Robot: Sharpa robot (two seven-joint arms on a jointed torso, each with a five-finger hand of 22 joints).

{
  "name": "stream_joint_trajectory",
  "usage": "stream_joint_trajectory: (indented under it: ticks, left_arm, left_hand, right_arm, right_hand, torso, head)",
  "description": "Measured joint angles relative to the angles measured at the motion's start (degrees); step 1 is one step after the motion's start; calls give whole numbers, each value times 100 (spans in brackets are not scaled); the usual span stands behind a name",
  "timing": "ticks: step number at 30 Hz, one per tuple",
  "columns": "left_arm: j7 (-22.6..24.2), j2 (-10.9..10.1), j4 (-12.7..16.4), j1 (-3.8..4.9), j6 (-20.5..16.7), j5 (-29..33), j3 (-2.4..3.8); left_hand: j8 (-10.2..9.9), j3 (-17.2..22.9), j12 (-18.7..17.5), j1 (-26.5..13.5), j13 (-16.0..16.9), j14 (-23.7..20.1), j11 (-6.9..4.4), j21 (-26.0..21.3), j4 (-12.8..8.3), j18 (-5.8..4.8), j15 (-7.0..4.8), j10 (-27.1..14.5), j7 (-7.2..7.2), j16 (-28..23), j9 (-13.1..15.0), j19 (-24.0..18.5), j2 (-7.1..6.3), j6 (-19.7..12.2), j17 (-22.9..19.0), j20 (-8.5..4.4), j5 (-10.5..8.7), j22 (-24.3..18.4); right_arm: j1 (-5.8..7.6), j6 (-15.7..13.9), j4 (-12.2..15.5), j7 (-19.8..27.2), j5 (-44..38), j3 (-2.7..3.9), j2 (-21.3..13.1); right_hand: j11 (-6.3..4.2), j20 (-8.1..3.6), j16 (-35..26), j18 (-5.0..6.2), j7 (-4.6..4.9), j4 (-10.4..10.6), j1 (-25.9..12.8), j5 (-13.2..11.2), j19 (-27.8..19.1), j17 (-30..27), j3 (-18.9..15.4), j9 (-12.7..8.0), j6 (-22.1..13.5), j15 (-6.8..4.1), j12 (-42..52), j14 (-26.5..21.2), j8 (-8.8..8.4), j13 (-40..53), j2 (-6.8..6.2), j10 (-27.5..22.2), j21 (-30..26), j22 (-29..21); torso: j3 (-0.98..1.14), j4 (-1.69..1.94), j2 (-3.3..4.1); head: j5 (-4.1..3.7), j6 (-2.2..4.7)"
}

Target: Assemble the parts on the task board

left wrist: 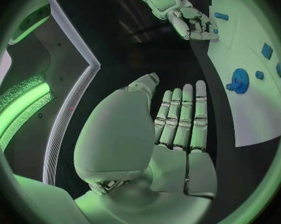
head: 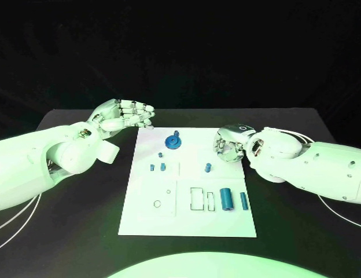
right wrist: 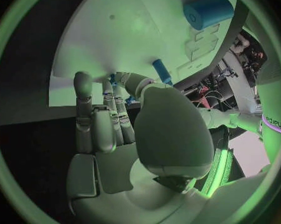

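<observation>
Left arm (head: 30, 165): smooth white shell in bulbous segments; small dark screw dots on the forearm.
Right arm (head: 331, 168): same white shell; dark screw dots along its side.
Left hand (head: 124, 116): silver, segmented fingers (left wrist: 184, 114), rounded pale palm cover.
Right hand (head: 231, 143): silver; pale round cap with a dark mark on top, possibly a logo.
Cables: thin white loops trailing beside both arms.
</observation>
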Motion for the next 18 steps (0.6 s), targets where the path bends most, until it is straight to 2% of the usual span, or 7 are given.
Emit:
stream_joint_trajectory:
  ticks: [1,3,5,7,8,13,18]
  left_arm:
    - [-3,0,1,0,1,-11,0]
    - [-4,-3,8,0,1,-46,0]
    - [-3,-8,24,0,-4,-100,0]
    - [6,-11,41,0,-11,-150,0]
    - [11,-12,47,0,-14,-174,0]
    - [36,-17,55,0,-35,-283,0]
    - [53,-24,57,0,-59,-348,0]
  left_hand:
    - [0,0,0,0,0,0,0,0,0,0,0,0,0,0,0,0,0,0,0,0,0,0]
    - [0,0,0,0,0,0,0,0,0,0,0,0,0,0,0,0,0,0,0,0,0,0]
    - [0,0,0,36,0,0,0,0,0,0,0,0,0,0,0,0,36,0,0,0,0,0]
    - [0,0,0,36,0,0,0,0,0,0,0,0,0,0,0,0,36,0,0,0,0,0]
    - [0,0,0,36,0,0,0,0,0,0,0,0,0,0,0,0,36,0,0,0,0,1]
    - [0,17,0,36,0,0,0,0,-16,0,0,0,0,0,-5,20,36,0,0,-20,0,1]
    - [0,17,0,36,0,0,-1,0,-17,0,0,0,0,0,-5,20,36,0,0,-21,0,1]
  right_arm:
    - [-1,3,0,-12,-27,-1,6]
    - [-6,5,2,-36,-92,-1,17]
    - [-11,5,12,-62,-162,-4,22]
    - [-14,5,22,-83,-226,-7,25]
    - [-15,3,27,-93,-257,-9,25]
    - [-27,-15,59,-142,-419,-18,27]
    - [-45,-68,92,-180,-552,-27,22]
  right_hand:
    - [0,0,0,0,-6,-9,7,-1,0,0,9,17,42,-36,0,0,24,31,7,0,33,36]
    - [24,-30,32,-10,-33,-42,15,-1,122,0,7,45,69,-36,5,0,41,36,16,25,294,300]
    - [30,-35,33,-94,-50,-63,13,-1,311,5,17,80,86,-36,21,0,63,48,33,30,651,635]
    - [30,-31,67,-94,-51,-86,5,-11,418,31,40,109,127,-76,21,0,90,70,55,31,868,841]
    - [48,-32,67,-165,-71,-87,-9,-12,464,40,40,132,147,-77,21,1,108,73,70,48,962,933]
    - [103,-35,100,-181,-118,-168,-32,-28,468,42,119,233,236,-138,49,1,196,115,121,103,1073,1075]
    - [134,-56,100,-181,-147,-240,-39,2,489,35,188,321,265,-155,83,-7,241,115,128,134,1156,1159]
  torso:
    - [0,0,-1]
    - [0,1,-1]
    - [2,1,-1]
    - [2,0,-1]
    - [2,0,-1]
    - [1,-2,-1]
    - [1,-2,-1]
  head:
    - [0,-2]
    - [0,-8]
    - [0,-17]
    - [-4,-27]
    - [-5,-28]
    - [-6,-36]
    - [-9,-48]
